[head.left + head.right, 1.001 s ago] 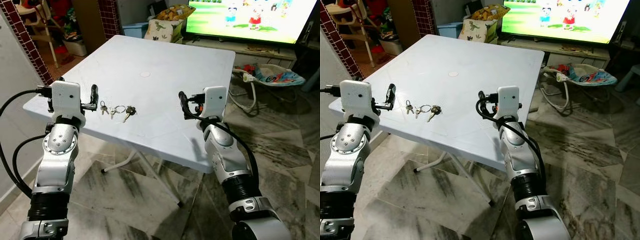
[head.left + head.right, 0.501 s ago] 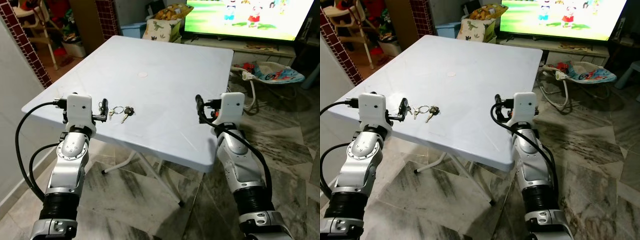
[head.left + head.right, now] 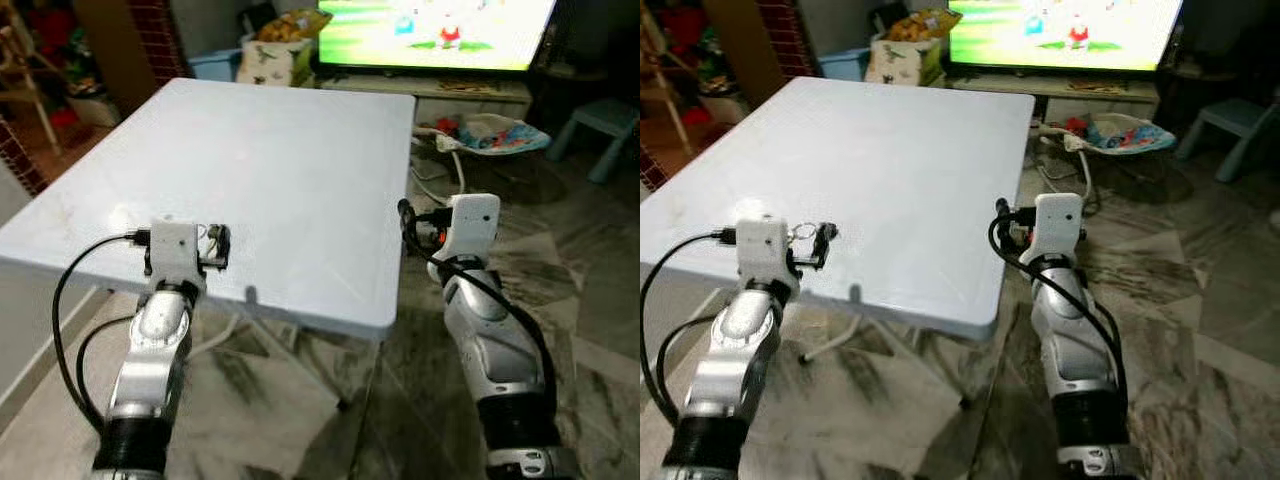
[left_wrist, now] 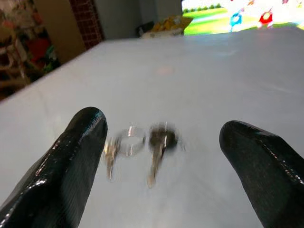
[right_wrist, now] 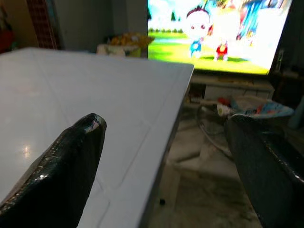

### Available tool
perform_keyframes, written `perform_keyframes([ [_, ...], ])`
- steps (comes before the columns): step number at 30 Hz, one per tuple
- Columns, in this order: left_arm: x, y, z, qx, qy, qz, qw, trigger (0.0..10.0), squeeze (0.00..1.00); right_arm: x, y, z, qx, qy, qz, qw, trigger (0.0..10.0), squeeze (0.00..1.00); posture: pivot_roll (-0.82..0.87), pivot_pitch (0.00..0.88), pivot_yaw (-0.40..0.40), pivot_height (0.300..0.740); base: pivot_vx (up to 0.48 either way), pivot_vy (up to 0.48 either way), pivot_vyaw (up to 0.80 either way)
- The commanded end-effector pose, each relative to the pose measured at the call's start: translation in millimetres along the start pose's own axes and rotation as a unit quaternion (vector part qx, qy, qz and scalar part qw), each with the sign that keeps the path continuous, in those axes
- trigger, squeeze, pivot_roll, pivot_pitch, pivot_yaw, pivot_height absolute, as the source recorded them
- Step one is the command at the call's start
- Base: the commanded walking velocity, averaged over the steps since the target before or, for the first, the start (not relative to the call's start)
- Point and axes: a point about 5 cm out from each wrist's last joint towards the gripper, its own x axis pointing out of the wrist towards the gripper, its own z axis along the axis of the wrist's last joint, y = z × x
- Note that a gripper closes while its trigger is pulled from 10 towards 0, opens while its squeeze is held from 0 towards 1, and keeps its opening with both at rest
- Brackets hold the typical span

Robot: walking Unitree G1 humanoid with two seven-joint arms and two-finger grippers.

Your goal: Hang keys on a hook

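Closing in on the keys over the last second, the left gripper now has its fingers spread wide above and just short of them on the white table, nothing grasped yet. The right gripper has slid off past the table's edge, fingers wide too, so the pickup looks next.

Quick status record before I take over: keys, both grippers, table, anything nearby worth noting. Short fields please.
keys: bunch on a ring, lying flat on the white table, near its front edge
left gripper: open, low over the table, fingers above and just short of the keys, not touching them
right gripper: open, holding nothing, off the table's right edge over the floor
hook: not identifiable
background: television switched on, baby bouncer on the floor
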Motion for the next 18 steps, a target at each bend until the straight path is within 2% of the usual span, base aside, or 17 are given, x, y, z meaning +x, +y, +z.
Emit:
perform_keyframes([
  [1, -3.4, 4.9, 5.7, 0.003, -0.007, 0.014, 1.0, 10.0, 0.0, -1.8, 11.5, 4.8, 0.003, -0.005, 0.023, 1.0, 10.0, 0.0, 0.03, 0.0, 0.051, 0.74, 0.0, 0.0, 0.0],
  [4, -5.9, 3.2, 2.5, 0.008, -0.004, 0.013, 1.0, 10.0, 0.0, -9.1, 14.5, -1.4, -0.007, 0.006, 0.037, 0.999, 10.0, 0.0, 0.03, 0.0, 0.039, 0.74, 0.0, 0.0, 0.0],
  [6, -2.7, 3.0, 4.5, 0.013, -0.007, 0.013, 1.0, 10.0, 0.0, -11.7, 15.0, -4.0, -0.009, 0.011, 0.04, 0.999, 10.0, 0.0, 0.02, 0.0, 0.037, 0.74, 0.0, 0.0, 0.0],
  [15, 8.2, -0.6, 17.2, 0.004, -0.013, 0.011, 1.0, 10.0, 0.0, -12.7, 19.2, 2.7, -0.004, 0.01, 0.057, 0.998, 10.0, 0.0, 0.0, 0.0, 0.031, 0.74, 0.0, 0.0, 0.0],
  [18, 8.5, -2.4, 18.5, 0.002, -0.014, 0.011, 1.0, 10.0, 0.0, -13.2, 24.2, 4.1, -0.01, 0.01, 0.071, 0.997, 10.0, 0.0, 0.0, 0.0, 0.026, 0.74, 0.0, 0.357, 0.0],
])
